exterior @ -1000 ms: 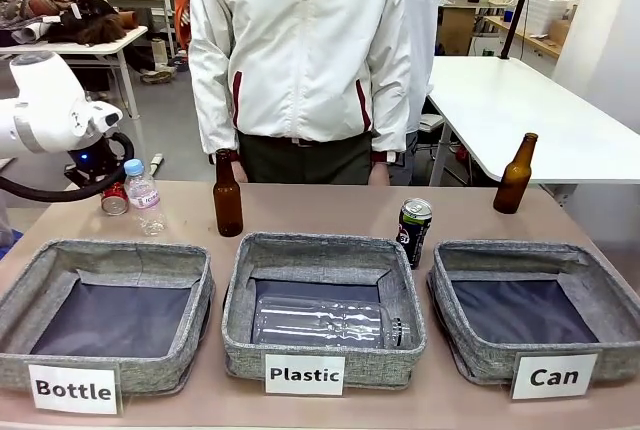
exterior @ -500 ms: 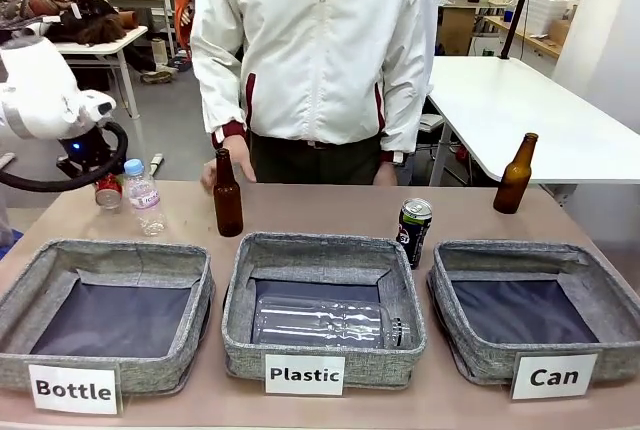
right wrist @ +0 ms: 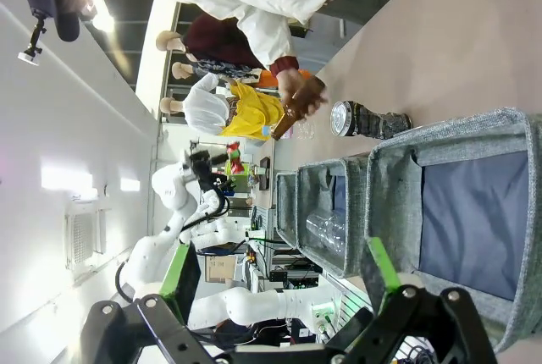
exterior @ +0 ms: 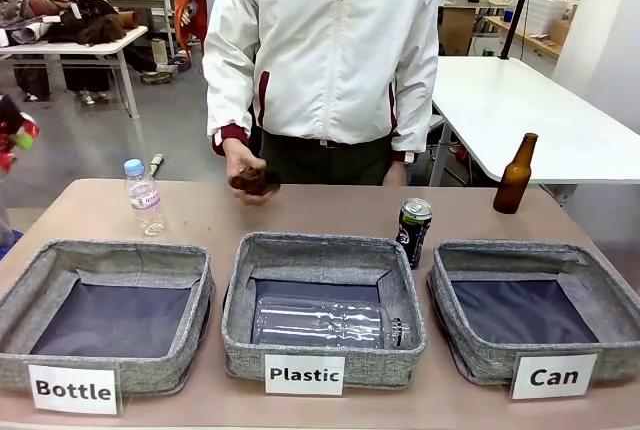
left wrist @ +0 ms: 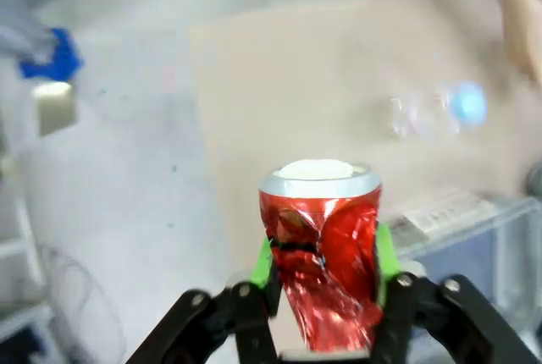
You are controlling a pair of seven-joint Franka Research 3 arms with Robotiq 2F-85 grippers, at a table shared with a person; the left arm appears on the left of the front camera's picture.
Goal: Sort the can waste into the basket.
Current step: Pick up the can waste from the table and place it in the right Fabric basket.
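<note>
If the red can [left wrist: 320, 237] slips: it is crushed and creased, so the green pads [left wrist: 264, 264] press on uneven metal; I judge a jolt could let it twist out and drop to the floor or into the wrong tray.
Left claw [left wrist: 324, 256]: closed on the red can's dented sides, rim pointing away from the camera, off beyond the table's left end.
Right claw [right wrist: 281, 250]: jaws wide apart, nothing between them, off beyond the table's right end.
Long carry: the Can basket sits at the far right, so the can must pass over the Bottle basket [exterior: 150, 370] and the Plastic basket [exterior: 380, 360].
Person's hand [exterior: 243, 165]: holds a brown bottle [exterior: 256, 182] over the middle of the table [exterior: 330, 212]; a crossing arm could meet it.
Black can [exterior: 414, 230]: upright, just beside the Can basket's left wall; a low pass could topple it.
Left wrist view: gives the grip itself, though blurred.
Front view: gives the basket labels and the route instead.
Right wrist view: gives the Can basket's bare blue lining.
</note>
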